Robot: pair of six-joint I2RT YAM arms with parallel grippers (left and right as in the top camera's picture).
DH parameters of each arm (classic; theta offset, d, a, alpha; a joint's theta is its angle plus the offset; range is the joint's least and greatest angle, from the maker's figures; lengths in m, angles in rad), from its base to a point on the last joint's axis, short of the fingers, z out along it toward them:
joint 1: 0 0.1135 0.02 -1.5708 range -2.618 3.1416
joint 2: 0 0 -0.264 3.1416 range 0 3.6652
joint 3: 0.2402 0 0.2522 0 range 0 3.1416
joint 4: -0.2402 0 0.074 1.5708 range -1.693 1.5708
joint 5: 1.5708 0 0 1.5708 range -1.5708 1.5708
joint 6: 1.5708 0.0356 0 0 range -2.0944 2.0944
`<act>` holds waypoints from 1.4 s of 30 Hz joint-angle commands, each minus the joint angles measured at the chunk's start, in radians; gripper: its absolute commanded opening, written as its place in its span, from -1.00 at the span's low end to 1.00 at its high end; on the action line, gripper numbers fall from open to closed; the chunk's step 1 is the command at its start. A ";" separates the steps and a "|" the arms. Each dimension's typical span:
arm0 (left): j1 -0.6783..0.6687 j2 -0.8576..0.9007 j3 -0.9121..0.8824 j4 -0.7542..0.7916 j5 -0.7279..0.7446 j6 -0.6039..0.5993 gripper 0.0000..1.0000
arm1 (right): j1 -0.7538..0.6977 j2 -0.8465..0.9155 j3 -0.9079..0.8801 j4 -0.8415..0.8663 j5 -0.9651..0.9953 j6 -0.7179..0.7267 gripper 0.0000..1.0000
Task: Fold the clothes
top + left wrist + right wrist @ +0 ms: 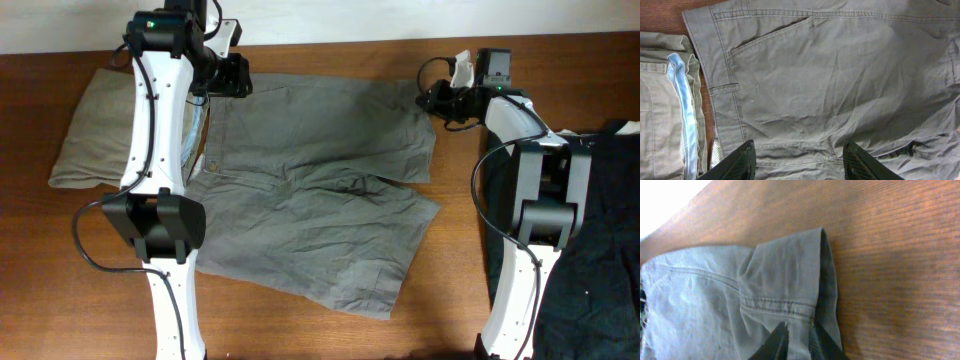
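The right claw (799,342) stands narrow, not yet closed on the leg hem of the grey shorts (715,295), which spread out ahead of it. Its arm reaches low over the table (890,255). The left claw (800,161) hangs wide above the shorts, holding nothing, with khaki shorts (660,125) beside it.

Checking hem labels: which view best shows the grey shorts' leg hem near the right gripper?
Right wrist: the grey shorts' hem fills the frame, stitching clear. Overhead shows it small; left wrist shows waistband and pocket instead.

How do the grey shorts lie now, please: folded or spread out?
Spread out: the grey shorts lie flat on the table, both legs side by side, nothing doubled over.
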 commanded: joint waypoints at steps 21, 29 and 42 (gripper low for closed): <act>-0.004 -0.006 0.016 0.027 0.007 0.017 0.11 | -0.017 -0.086 0.146 -0.010 0.207 0.126 -0.92; -0.004 -0.006 0.016 0.026 0.007 0.017 0.11 | -0.029 -0.080 0.146 0.079 0.305 0.103 0.36; -0.001 -0.012 0.021 -0.098 0.003 0.093 0.21 | -0.135 -0.482 0.146 -0.617 0.031 -0.153 0.44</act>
